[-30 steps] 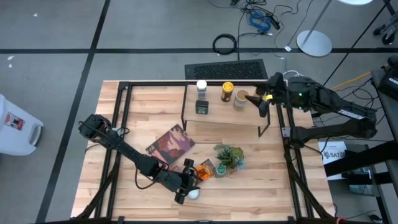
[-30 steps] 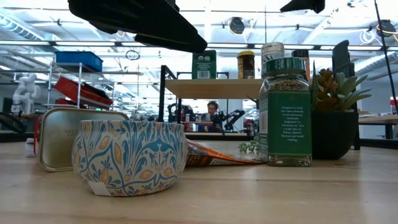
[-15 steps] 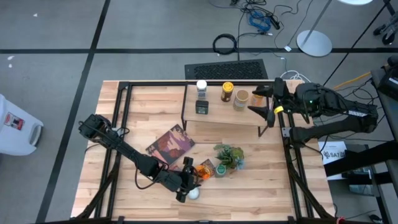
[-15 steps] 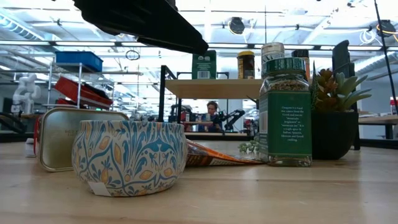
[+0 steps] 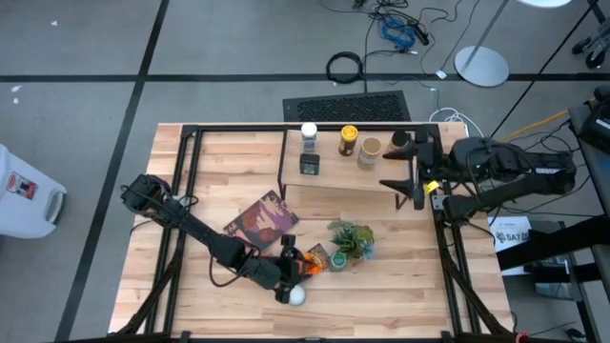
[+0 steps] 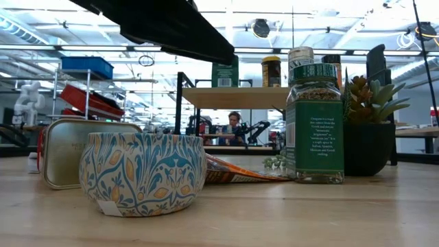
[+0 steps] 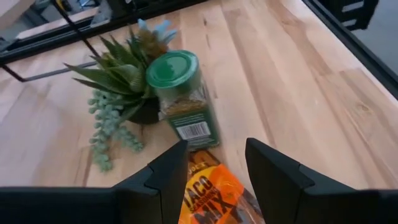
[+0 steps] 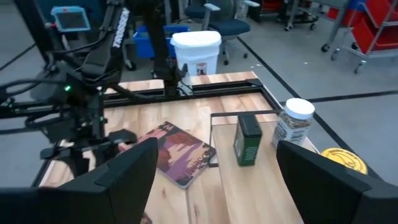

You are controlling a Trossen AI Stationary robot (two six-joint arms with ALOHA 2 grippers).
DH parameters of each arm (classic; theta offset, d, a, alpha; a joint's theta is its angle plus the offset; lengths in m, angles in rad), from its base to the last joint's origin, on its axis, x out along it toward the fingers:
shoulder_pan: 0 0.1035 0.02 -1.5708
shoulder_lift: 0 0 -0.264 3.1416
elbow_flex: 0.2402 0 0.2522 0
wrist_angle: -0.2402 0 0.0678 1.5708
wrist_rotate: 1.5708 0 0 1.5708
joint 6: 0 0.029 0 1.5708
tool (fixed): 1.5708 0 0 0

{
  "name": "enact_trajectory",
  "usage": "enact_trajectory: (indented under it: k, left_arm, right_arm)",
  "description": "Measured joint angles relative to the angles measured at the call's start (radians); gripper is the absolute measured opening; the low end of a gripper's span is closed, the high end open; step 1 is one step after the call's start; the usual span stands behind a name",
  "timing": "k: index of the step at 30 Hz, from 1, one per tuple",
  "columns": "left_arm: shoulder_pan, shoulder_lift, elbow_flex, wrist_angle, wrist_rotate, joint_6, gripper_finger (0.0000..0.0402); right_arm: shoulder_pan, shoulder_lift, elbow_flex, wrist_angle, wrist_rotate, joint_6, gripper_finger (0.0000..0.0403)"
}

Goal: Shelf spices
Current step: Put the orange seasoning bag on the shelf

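Nearest the low camera, a patterned blue-and-yellow tin is sitting on the wooden table, with a flat metal tin behind it and a green-lidded spice jar standing upright beside a potted plant. The left gripper is hovering low over the table's near edge, fingers partly spread and holding nothing, with an orange taco-mix packet lying flat directly between and beneath them. The packet's long axis is running roughly in line with the fingers; its near end is cut off from view, so its full outline is hard to judge. The green-lidded jar is standing just beyond the fingertips. The left arm is clearly the nearer one to these items. Farther back, the shelf is already carrying a white-topped jar, a dark green tin, a yellow-topped jar and a tan-topped jar. The right gripper is hanging at the shelf's right end, fingers spread wide and empty.
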Motion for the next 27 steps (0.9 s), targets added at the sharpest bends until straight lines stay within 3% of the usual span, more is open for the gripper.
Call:
enact_trajectory:
  k: [27]
  left_arm:
    - [0.008,0.0,0.115,0.003,-0.23,0.065,0.0171]
  right_arm:
    - [0.128,0.025,0.0,-0.043,-0.005,-0.019,0.0315]
